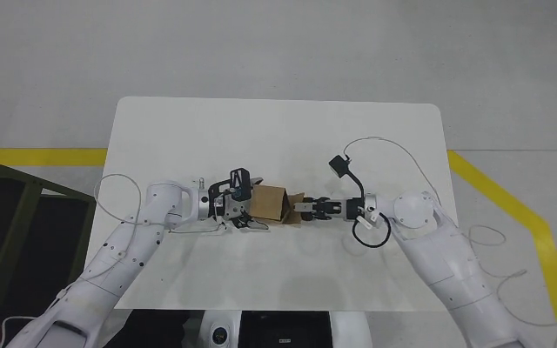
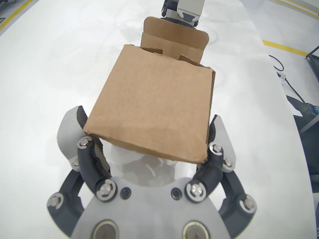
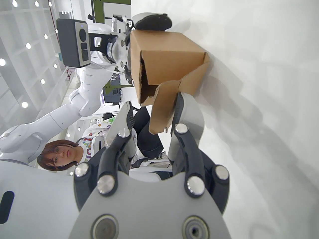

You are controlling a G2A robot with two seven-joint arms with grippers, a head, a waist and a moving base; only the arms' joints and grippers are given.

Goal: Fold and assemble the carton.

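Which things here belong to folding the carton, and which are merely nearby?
Job: carton, held at one end; left gripper, wide open around it; right gripper, open around an end flap.
Not the job: table; white cable; yellow floor tape.

A white table [image 1: 278,130] with rounded corners stands on a pale grey floor [image 1: 261,43]; a yellow line [image 1: 52,157] on the floor runs under it from both sides. A brown cardboard carton [image 1: 271,204] is held up above the tabletop, about halfway across and nearer the robot's edge than the far edge. In the right wrist view the carton is clear of the table, and a flap [image 3: 162,108] stands open at the carton's end. Beyond the carton, the left wrist view shows faint ring-shaped marks [image 2: 99,13] on the white surface. A thin pale cable [image 1: 376,137] curves over the table on the carton's right; whether it touches the tabletop cannot be told.
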